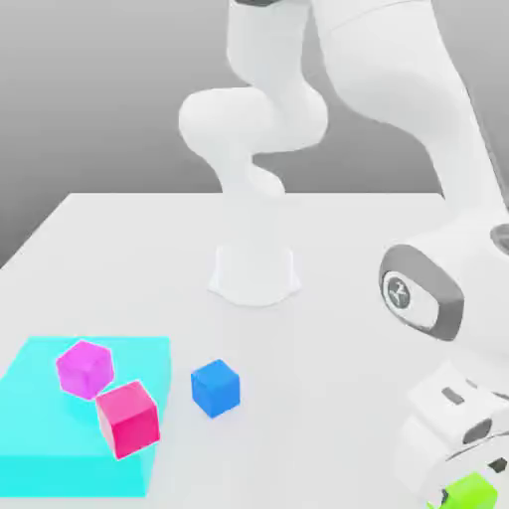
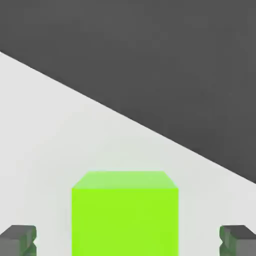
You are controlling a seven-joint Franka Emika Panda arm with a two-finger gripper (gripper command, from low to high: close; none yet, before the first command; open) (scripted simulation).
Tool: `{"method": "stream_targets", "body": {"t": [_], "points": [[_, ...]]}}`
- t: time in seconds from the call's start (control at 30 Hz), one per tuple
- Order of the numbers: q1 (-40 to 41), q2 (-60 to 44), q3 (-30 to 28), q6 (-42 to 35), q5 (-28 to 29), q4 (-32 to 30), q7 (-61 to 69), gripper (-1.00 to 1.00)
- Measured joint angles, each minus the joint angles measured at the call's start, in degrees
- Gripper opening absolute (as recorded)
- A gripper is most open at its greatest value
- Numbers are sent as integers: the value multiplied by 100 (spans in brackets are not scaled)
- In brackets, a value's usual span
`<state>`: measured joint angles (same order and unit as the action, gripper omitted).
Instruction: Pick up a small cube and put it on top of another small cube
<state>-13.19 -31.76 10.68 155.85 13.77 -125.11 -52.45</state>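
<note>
White tabletop (image 1: 328,418); green cube (image 1: 469,491) near five o'clock in the exterior view, between the open pincer's (image 2: 128,241) fingers, untouched. We judge it light, rigid; grip opposite faces at mid-height.

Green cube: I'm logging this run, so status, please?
Gripper open, a finger either side of green cube, gap at both. Cube not gripped. Nothing seen between fingers and cube.

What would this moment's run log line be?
gripper: open around green cube, gap on both sides | blue cube: on table | stacking: not done
</note>
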Motion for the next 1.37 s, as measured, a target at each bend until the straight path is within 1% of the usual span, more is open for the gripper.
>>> {"method": "stream_targets", "body": {"t": [0.2,0.33,0.47,0.67,0.83,1.0,1.1,1.3,1.33,1.37], "points": [[-11,-4,-8,7,-8,0,6,-100],[164,698,214,-517,-297,-176,200,-100],[536,1508,111,-568,-843,-896,-129,-100],[1049,2698,-313,-493,-1493,-2132,-958,-100],[1685,3660,-543,-405,-1680,-3174,-1912,-100],[2343,4616,-740,-289,-1610,-4226,-3024,-100],[2579,4464,-752,86,-1508,-4443,-3325,-100],[2637,3326,-763,1212,-1352,-4429,-3467,-100],[2628,3212,-778,1323,-1349,-4426,-3469,100],[2616,3212,-779,1323,-1349,-4426,-3469,100]]}}
